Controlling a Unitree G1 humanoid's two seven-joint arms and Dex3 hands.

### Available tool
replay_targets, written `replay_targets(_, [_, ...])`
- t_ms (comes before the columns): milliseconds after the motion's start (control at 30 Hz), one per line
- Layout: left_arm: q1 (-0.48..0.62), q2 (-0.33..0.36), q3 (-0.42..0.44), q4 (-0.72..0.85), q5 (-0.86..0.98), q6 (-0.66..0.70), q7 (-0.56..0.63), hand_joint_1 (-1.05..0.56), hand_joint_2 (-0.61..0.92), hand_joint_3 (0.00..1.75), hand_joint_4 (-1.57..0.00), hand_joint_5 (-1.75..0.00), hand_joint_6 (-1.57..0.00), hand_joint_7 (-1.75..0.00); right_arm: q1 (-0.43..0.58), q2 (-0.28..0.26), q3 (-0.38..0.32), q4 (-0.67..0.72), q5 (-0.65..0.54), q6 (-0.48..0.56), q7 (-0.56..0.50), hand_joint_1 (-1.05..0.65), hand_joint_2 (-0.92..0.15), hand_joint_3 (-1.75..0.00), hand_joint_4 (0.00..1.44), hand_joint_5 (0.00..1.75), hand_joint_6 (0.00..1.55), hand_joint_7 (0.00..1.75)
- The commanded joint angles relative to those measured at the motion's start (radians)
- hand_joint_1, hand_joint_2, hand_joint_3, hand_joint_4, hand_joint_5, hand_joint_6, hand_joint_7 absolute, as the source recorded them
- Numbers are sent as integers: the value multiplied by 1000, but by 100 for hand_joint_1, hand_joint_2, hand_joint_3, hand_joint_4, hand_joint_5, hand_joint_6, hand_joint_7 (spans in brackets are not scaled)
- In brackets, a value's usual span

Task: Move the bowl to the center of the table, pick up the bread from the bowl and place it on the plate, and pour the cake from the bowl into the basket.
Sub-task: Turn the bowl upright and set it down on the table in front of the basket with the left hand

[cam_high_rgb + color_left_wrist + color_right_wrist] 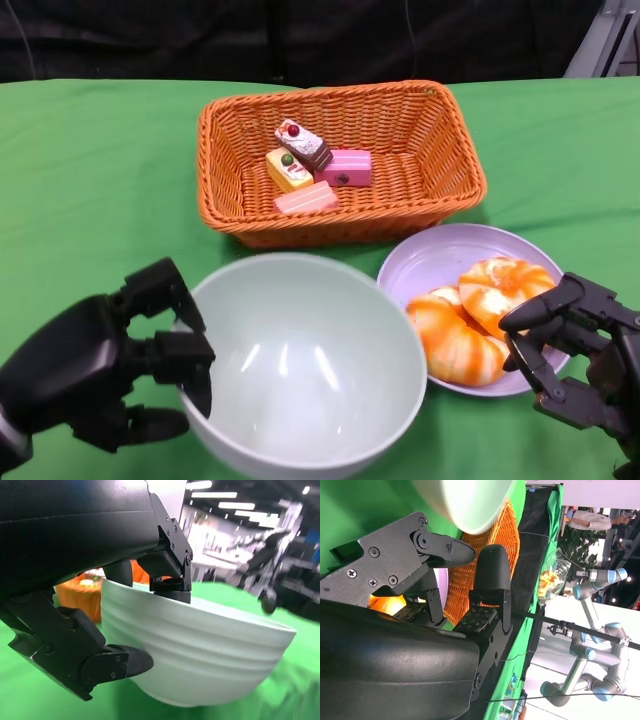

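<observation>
Bowl, empty, is held front-centre just above your surface, its rim pinched by the left hand. Behind, the basket holds the cakes. Bread lies on the plate; beside it, the right hand hangs shut, holding nothing.

Head cam sat high and looked steeply down over the green table, framing bowl, basket and plate together with both hands at the lower corners. Right wrist cam was rolled on its side, tight behind the right hand, catching the bowl's underside, basket weave and room beyond. Left wrist cam sat low and very near the bowl's outer wall, behind the left hand; all three views shared bowl and basket.
</observation>
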Motion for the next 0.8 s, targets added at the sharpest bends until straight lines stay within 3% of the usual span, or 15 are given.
replay_targets(33, [1, 31, -2, 5, 66, 21, 111, -9, 68, 48, -80, -174, -86, -120, 7, -10, -6, -21, 3, 12, -5, -20, -61, -71, 79, 143, 76, 111])
replay_targets(167, [-9, 54, -57, 6, 188, 78, 276, -11, 76, 31, -79, -175, -83, -126, 11, -9, -2, -26, -3, 11, -9, -20, -61, -72, 79, 143, 76, 111])
replay_targets(300, [-34, 81, -155, 17, 299, 150, 469, -4, 76, 31, -78, -175, -80, -133, 10, -9, -3, -22, 5, 7, -5, -19, -61, -72, 79, 143, 76, 110])
replay_targets(467, [-83, 111, -312, 40, 413, 273, 704, -4, 75, 26, -78, -175, -72, -154, 13, -10, -3, -31, 4, 10, -7, -20, -61, -73, 80, 143, 76, 111])
replay_targets(633, [-138, 121, -442, 80, 444, 367, 828, -8, 76, 12, -79, -175, -76, -144, 16, -10, -4, -36, 5, 10, -7, -19, -60, -74, 80, 144, 76, 111])
replay_targets(800, [-193, 114, -544, 129, 441, 444, 899, -11, 79, 8, -80, -175, -75, -146, 23, -10, -3, -49, -2, 22, -14, -20, -60, -74, 80, 144, 76, 112])
